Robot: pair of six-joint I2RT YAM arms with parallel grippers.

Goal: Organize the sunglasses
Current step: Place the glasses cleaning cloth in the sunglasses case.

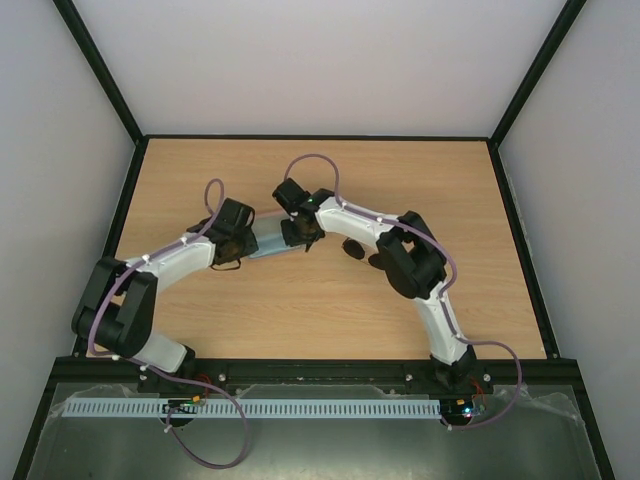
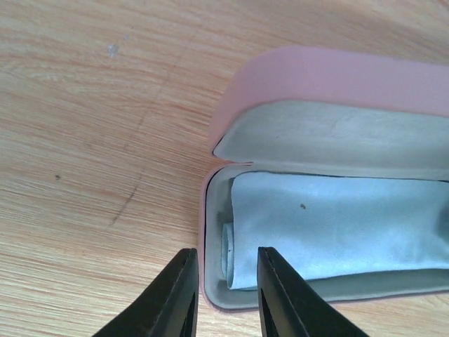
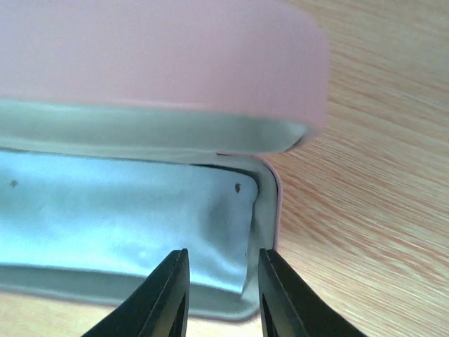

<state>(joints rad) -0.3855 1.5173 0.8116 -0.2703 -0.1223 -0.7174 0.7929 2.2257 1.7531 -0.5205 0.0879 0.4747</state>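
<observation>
The sunglasses [image 1: 356,249], two dark oval lenses on a thin frame, lie on the wood just right of centre, partly under my right arm. A pink case [image 2: 330,77] lies open, lid raised, with a light blue cloth [image 2: 337,225] spread in its grey-lined tray. My left gripper [image 2: 226,272] is open over the case's left end, one finger outside the wall and one above the cloth. My right gripper [image 3: 221,275] is open over the right end [image 3: 263,210] of the case, one finger above the cloth [image 3: 126,225] and one over the end wall. Neither holds anything. From above, both grippers flank the cloth [image 1: 268,242].
The wooden table [image 1: 300,170] is bounded by black frame rails [image 1: 320,137] at the back and sides, with pale walls beyond. My right arm's elbow [image 1: 410,262] hangs close beside the sunglasses. A thin dark scratch [image 2: 130,203] marks the wood left of the case.
</observation>
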